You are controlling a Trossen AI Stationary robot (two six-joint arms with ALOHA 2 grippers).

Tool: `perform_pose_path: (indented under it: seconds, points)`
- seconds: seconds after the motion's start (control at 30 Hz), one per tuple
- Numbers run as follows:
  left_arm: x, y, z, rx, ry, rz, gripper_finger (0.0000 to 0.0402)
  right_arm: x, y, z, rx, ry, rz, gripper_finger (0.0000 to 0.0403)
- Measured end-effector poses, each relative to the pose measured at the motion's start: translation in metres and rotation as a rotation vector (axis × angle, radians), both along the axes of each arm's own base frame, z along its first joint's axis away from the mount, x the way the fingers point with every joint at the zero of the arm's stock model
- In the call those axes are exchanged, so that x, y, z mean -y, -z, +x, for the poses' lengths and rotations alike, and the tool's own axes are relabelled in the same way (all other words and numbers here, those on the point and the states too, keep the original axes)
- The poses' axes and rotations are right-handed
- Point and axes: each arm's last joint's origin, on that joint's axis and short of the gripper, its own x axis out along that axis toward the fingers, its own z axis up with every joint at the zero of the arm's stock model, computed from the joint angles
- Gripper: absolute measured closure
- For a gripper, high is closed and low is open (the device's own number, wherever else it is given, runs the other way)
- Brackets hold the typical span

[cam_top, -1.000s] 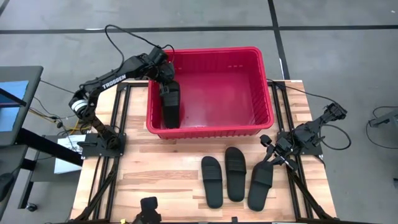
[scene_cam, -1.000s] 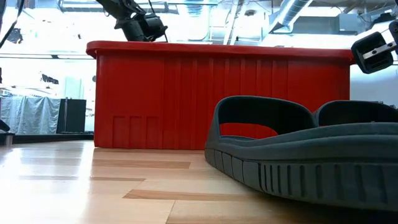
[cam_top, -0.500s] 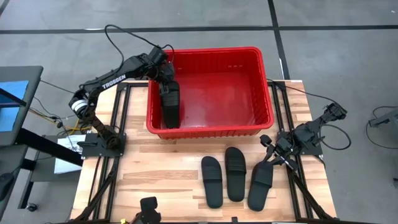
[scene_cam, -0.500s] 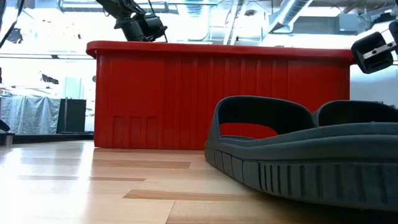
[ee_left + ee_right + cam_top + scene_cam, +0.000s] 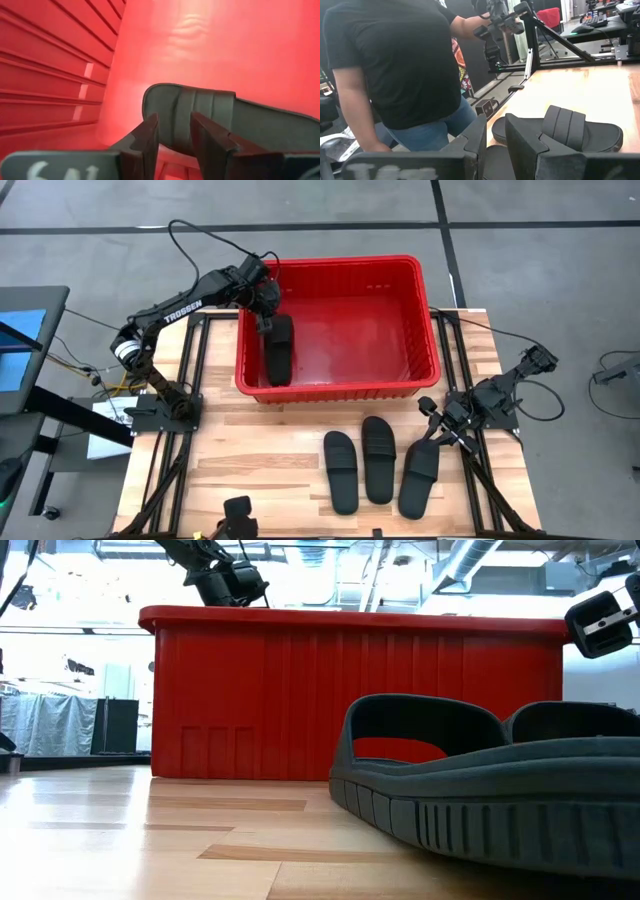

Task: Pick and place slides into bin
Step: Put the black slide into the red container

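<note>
The table is made of light wood planks. It sits on a grey floor with dark lines across it. Black metal frames lie on both sides of the table top. A black cable curls over the floor by the table. A small black camera sits at the table's near edge.

A person in a black shirt and blue jeans stands beside the table. Behind the person is a black stand with slanted legs. Far back, across the room, grey cloth hangs next to a dark box. Pipes run along the ceiling.
</note>
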Motion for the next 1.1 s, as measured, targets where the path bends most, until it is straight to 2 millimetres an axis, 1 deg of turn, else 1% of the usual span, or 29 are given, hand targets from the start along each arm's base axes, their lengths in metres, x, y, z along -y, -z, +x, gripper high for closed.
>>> perform_pose_path:
  seconds: [0.13, 0.23, 0.4, 0.5, 0.57, 0.63, 0.73, 0.8, 0.87, 1.0, 1.1]
  points:
    - [-0.001, -0.001, 0.000, -0.007, -0.029, 0.020, 0.0298, 0.000, 0.000, 0.000, 0.000, 0.000, 0.000, 0.0340]
    - [-0.001, -0.008, -0.001, -0.004, -0.056, 0.051, 0.0298, 0.000, 0.000, 0.000, 0.000, 0.000, 0.000, 0.0340]
    - [0.004, -0.037, -0.006, 0.098, -0.116, 0.087, 0.0297, 0.000, 0.000, 0.000, 0.000, 0.000, 0.000, 0.0340]
    - [0.013, -0.059, -0.011, 0.197, -0.143, 0.080, 0.0297, 0.000, 0.000, 0.000, 0.000, 0.000, 0.000, 0.0340]
    - [0.021, -0.072, -0.017, 0.292, -0.144, 0.036, 0.0297, 0.000, 0.000, 0.000, 0.000, 0.000, 0.000, 0.0340]
    - [0.031, -0.087, -0.021, 0.433, -0.134, -0.044, 0.0297, 0.000, 0.000, 0.000, 0.000, 0.000, 0.000, 0.0340]
    - [0.047, -0.112, -0.031, 0.638, -0.064, -0.163, 0.0297, 0.000, 0.000, 0.000, 0.000, 0.000, 0.000, 0.0340]
    - [0.062, -0.129, -0.037, 0.739, 0.007, -0.187, 0.0297, 0.000, 0.000, 0.000, 0.000, 0.000, 0.000, 0.0340]
    - [0.078, -0.141, -0.043, 0.824, 0.070, -0.174, 0.0297, 0.000, 0.000, 0.000, 0.000, 0.000, 0.000, 0.0340]
    - [0.113, -0.155, -0.057, 1.006, 0.168, -0.161, 0.0297, 0.000, 0.000, 0.000, 0.000, 0.000, 0.000, 0.0340]
    - [0.136, -0.156, -0.072, 1.164, 0.214, -0.191, 0.0297, 0.000, 0.000, 0.000, 0.000, 0.000, 0.000, 0.0340]
